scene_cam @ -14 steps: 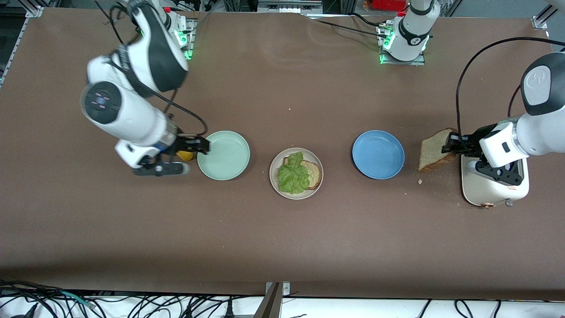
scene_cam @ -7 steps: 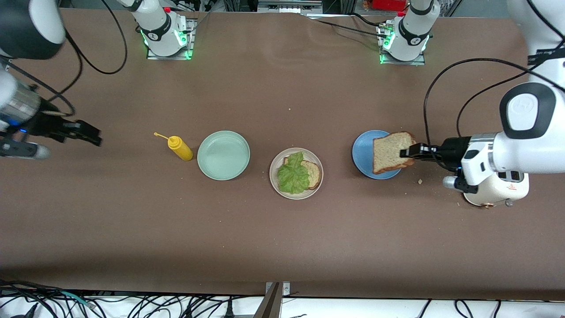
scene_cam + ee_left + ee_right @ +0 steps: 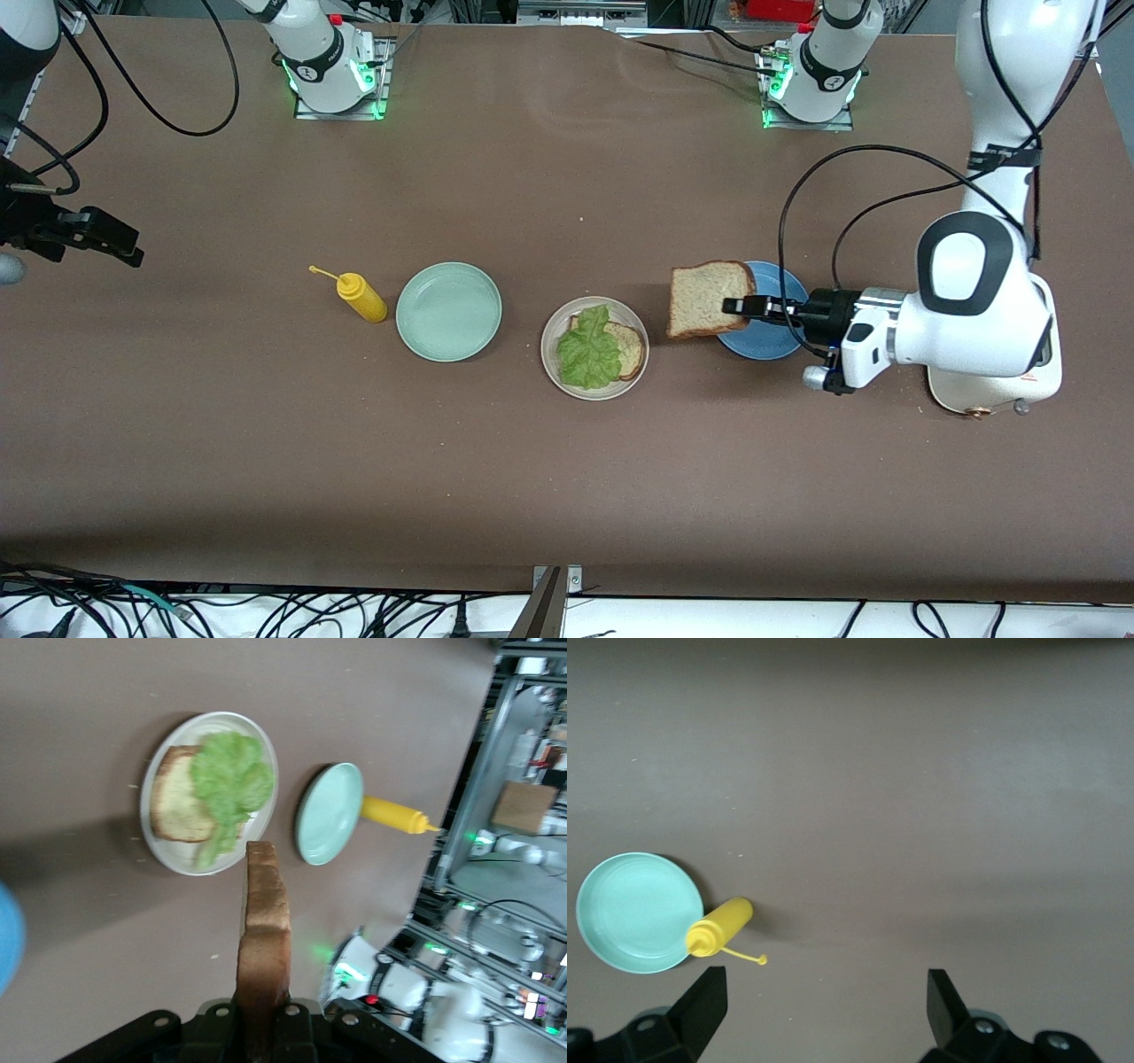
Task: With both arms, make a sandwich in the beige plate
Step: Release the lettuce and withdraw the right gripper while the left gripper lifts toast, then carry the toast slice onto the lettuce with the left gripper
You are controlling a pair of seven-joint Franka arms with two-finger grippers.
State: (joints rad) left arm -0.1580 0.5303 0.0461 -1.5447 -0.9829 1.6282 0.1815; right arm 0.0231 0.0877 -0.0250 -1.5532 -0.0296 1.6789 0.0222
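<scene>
Front view shows no legible writing; a small red mark on the white toaster point(image 3: 1028, 390) at the left arm's end of the table is too small to read. 3 plates stand in a row across the middle of the table point(image 3: 567, 496): a mint plate point(image 3: 448, 311), the beige plate point(image 3: 594, 347) and a blue plate point(image 3: 769, 341). A yellow squeeze bottle point(image 3: 359, 295) lies just beside the mint plate, toward the right arm's end. On the beige plate, lettuce point(image 3: 587, 351) covers most of 1 bread slice point(image 3: 627, 348). The left gripper point(image 3: 742, 307) is clamped on a second slice point(image 3: 707, 298), carried broad face up over the table between the blue and beige plates. The right gripper point(image 3: 106, 237) waits with jaws spread wide and empty, over bare table at the right arm's end.
</scene>
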